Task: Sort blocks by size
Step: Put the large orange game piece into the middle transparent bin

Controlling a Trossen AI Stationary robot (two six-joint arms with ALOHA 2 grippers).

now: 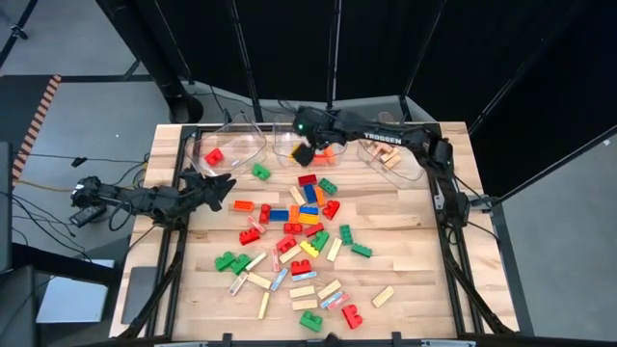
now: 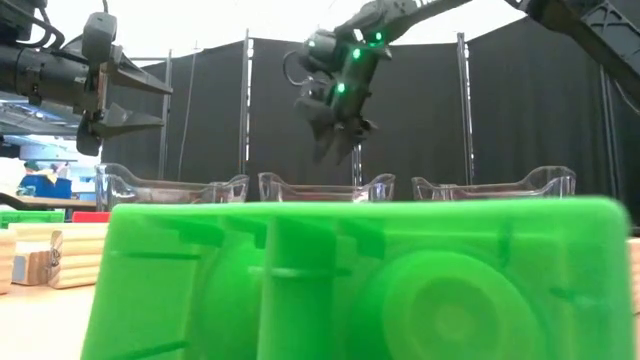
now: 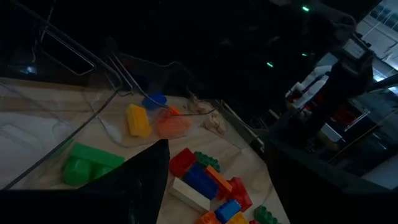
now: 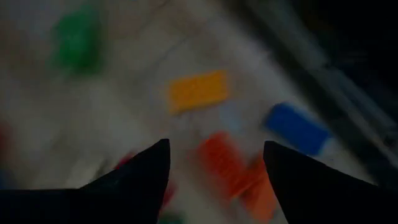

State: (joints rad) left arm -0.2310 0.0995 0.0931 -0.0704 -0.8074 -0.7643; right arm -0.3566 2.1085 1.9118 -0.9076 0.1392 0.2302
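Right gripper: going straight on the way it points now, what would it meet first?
Probably the orange blocks lying in the middle bin, straight ahead between the right gripper's open jaws; depth is unclear.

— Where is there room on the table (image 1: 405,260) for a hand to come down?

— Along the right side, past the blocks (image 1: 299,226), the wood is bare, and the near left corner too. The middle is crowded: bricks and wooden bars lie close together, some touching.

— And at the far edge?

— Three clear bins (image 1: 236,145) stand in a row there, walls upright (narrow gaps between them). The right hand (image 1: 307,154) hangs over the middle bin with its fingers apart, so that way in is taken. The left hand (image 1: 220,188), fingers spread, hovers just beside the left bin, above bare wood.

— Anything close to the near edge?

— A green brick (image 2: 360,280) lies right at it.
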